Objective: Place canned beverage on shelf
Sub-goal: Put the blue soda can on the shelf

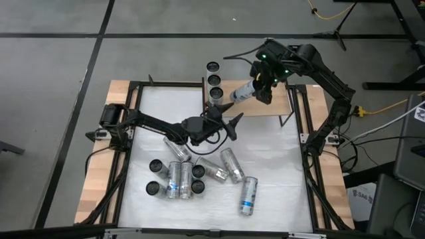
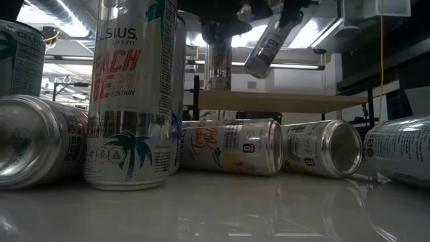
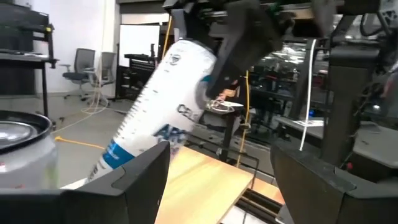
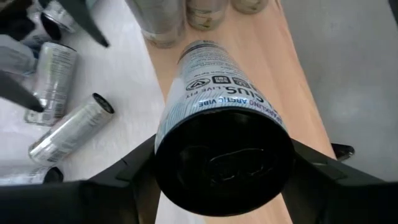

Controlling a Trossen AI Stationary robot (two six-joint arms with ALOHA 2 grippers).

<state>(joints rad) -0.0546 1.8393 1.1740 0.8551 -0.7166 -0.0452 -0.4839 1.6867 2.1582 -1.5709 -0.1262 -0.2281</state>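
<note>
A grey floor (image 1: 166, 16) crossed by dark seams surrounds the counter (image 1: 279, 172), with a yellow cable (image 1: 382, 106) trailing across it. Beyond stand office chairs (image 3: 81, 68), dark shelving (image 3: 22, 34) and bright ceiling lights (image 2: 40, 17).

We see the shelf (image 1: 279, 105) as pale wood with a smooth, matt grain, framed by black metal posts. The can (image 4: 217, 118) in the right gripper (image 1: 264, 83) is shiny metal with a glossy white and blue printed skin and a dark, dull lid. The cans lying on the table (image 1: 226, 166) are bright brushed aluminium, mirror-like at their ends. The tabletop (image 2: 222, 215) is white and glossy, reflecting the cans. The gripper fingers (image 3: 323, 174) look like matt black plastic
</note>
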